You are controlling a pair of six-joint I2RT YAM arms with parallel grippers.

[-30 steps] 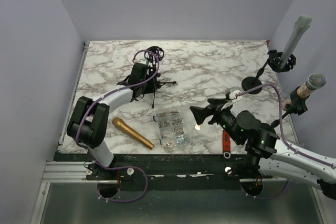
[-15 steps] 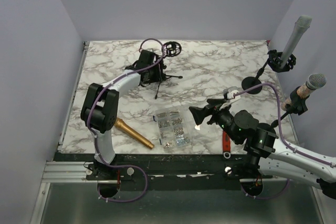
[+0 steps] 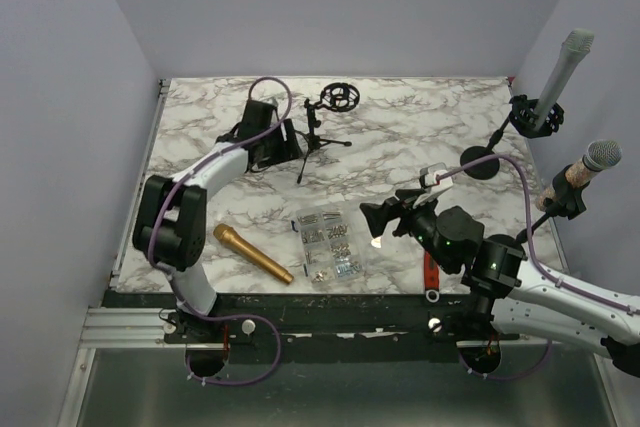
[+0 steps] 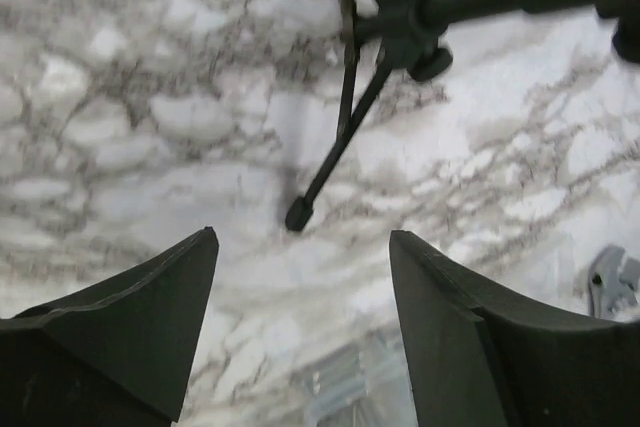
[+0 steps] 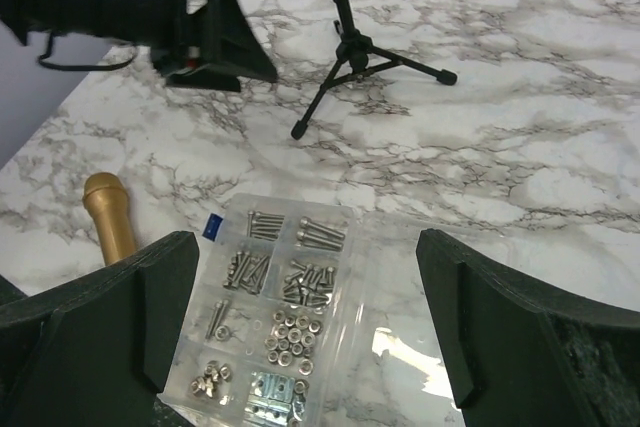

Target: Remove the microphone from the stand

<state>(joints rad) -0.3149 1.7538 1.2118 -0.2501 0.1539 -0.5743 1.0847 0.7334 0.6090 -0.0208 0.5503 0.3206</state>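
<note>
A gold microphone lies flat on the marble table near the front left; its head also shows in the right wrist view. A small black tripod stand stands upright at the back, and its ring mount is empty. My left gripper is open and empty just left of the stand. In the left wrist view the stand's legs lie ahead of the open gripper. My right gripper is open and empty, hovering over the table's middle right.
A clear box of screws and nuts sits front centre, below my right gripper. A grey microphone and a silver-headed microphone sit in stands at the right edge, behind a round black base.
The tripod stand moved right and toward the back with my left gripper. It now stands free, and the left gripper has drawn back to its left. The right arm barely moved.
</note>
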